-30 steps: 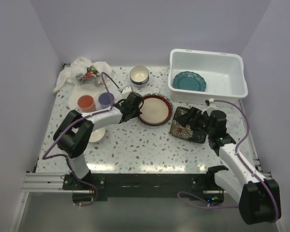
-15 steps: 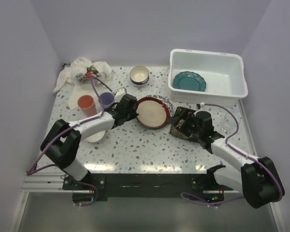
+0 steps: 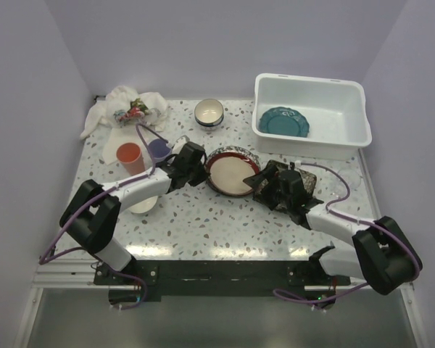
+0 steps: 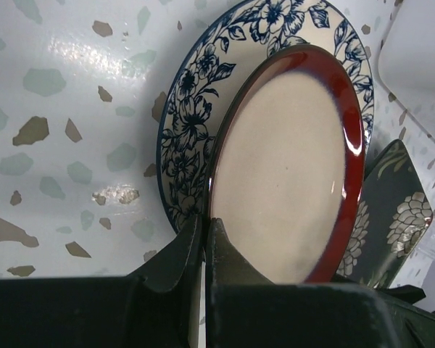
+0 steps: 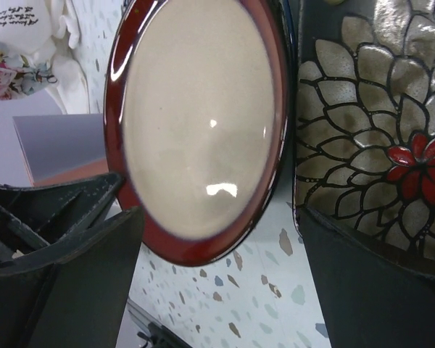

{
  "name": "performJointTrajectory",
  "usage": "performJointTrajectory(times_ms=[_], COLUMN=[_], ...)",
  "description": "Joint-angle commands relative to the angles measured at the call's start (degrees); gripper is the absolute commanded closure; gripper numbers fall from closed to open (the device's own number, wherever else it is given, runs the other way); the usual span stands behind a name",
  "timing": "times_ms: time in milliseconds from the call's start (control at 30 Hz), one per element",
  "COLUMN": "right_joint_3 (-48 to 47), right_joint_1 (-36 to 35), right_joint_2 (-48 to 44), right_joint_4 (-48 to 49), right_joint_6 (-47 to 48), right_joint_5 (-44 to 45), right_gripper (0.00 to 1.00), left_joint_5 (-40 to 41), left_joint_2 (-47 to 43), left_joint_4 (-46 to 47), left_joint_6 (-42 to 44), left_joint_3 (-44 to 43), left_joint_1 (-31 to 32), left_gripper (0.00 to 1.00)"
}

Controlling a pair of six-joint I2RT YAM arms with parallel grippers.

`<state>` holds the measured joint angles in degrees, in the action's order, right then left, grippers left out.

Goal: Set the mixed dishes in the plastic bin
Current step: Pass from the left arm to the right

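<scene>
My left gripper (image 3: 197, 165) (image 4: 205, 223) is shut on the near left rim of the red-rimmed cream plate (image 3: 230, 175) (image 4: 283, 167). That plate is tilted up off the blue-patterned plate (image 3: 241, 151) (image 4: 188, 123) beneath it. My right gripper (image 3: 264, 179) (image 5: 221, 272) stands wide open at the plate's right edge. The rim (image 5: 199, 123) sits between its fingers, untouched. The dark floral square plate (image 3: 310, 185) (image 5: 370, 123) lies partly under that arm. The plastic bin (image 3: 333, 94) at the back right holds the teal scalloped plate (image 3: 283, 122).
A small bowl (image 3: 209, 112) stands at the back centre. An orange cup (image 3: 129, 154) and a purple cup (image 3: 158, 149) stand left of my left gripper. A white cloth (image 3: 127, 107) lies in the back left corner, and a pale dish (image 3: 142, 204) under the left arm.
The left gripper has tipped the red-rimmed plate up from lying flat. The right arm has swung left across the floral plate toward the red-rimmed plate's edge, jaws still wide.
</scene>
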<state>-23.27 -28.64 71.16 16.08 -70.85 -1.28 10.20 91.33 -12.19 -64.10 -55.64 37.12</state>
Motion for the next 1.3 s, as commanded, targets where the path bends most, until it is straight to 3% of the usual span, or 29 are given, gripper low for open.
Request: performJointTrajectory(times_ms=[0, 533, 933, 1267], right_joint_3=[-0.9, -0.7, 0.2, -0.2], right_joint_1=[-1.6, -2.4, -2.4, -2.4], right_joint_2=[1.8, 5.3, -2.4, -9.5], right_joint_4=[2.7, 7.1, 2.7, -0.3], right_joint_6=[-3.6, -5.6, -3.9, -2.7], right_joint_5=[3.8, 2.6, 5.5, 8.1], right_gripper=[0.08, 0.16, 0.57, 0.82], left_joint_5=[-9.1, -14.7, -16.4, -18.5], left_joint_2=[-2.8, -5.0, -5.1, -5.2], left_joint_4=[3.0, 7.4, 8.3, 9.7], left_joint_6=[-2.9, -6.4, -6.0, -5.6], left_joint_3=[-0.9, 1.3, 2.4, 3.2], left_joint_1=[0.4, 0.4, 0.3, 0.3], left_gripper=[1.00, 1.00, 1.00, 0.97])
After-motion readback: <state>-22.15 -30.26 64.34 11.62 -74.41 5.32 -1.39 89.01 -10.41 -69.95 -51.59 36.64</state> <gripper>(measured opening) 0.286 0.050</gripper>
